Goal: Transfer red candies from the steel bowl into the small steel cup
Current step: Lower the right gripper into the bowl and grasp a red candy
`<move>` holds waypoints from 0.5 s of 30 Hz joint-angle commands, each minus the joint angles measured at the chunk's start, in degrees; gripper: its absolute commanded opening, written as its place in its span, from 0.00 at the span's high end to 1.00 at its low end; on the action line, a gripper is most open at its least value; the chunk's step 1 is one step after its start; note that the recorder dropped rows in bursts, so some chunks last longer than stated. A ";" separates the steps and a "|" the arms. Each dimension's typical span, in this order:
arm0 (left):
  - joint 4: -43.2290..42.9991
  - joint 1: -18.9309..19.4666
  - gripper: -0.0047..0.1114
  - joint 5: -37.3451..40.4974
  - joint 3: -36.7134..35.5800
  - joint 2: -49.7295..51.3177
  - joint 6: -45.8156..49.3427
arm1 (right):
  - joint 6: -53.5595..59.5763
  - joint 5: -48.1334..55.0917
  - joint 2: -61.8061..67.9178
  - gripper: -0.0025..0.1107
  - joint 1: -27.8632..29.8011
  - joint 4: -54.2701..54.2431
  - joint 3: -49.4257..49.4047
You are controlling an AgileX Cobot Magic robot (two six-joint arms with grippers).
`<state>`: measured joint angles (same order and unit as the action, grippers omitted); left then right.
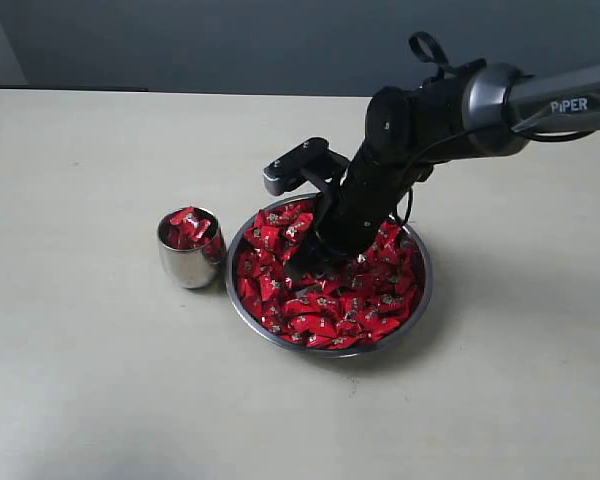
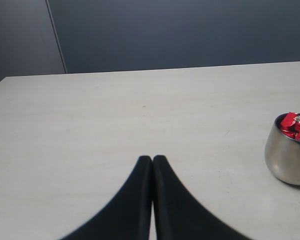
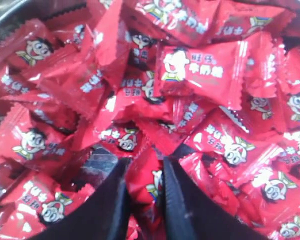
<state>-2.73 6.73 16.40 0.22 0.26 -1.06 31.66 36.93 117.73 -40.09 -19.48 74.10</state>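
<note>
The steel bowl (image 1: 420, 300) sits mid-table, heaped with red candies (image 1: 320, 305). To its left stands the small steel cup (image 1: 188, 265), with several red candies (image 1: 190, 228) showing above its rim; the cup (image 2: 287, 157) also shows in the left wrist view. My right gripper (image 1: 305, 262) is down in the bowl's pile. In the right wrist view its two black fingers are closed against a red candy (image 3: 146, 182) that fills the gap between them. My left gripper (image 2: 152, 159) hangs above bare table, its fingertips pressed together with nothing between them.
The pale table (image 1: 80, 380) stretches around the bowl and cup. A dark wall (image 1: 230, 40) runs along the table's far edge. The right arm (image 1: 540, 100) reaches in from the upper right, above the bowl.
</note>
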 commanded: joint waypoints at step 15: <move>0.12 0.03 0.96 -0.09 -0.22 -0.26 -0.07 | -1.67 -0.67 -0.19 0.63 0.09 1.51 0.45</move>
<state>-2.73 6.73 16.40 0.22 0.26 -1.06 30.16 37.43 117.73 -40.09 -18.62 74.22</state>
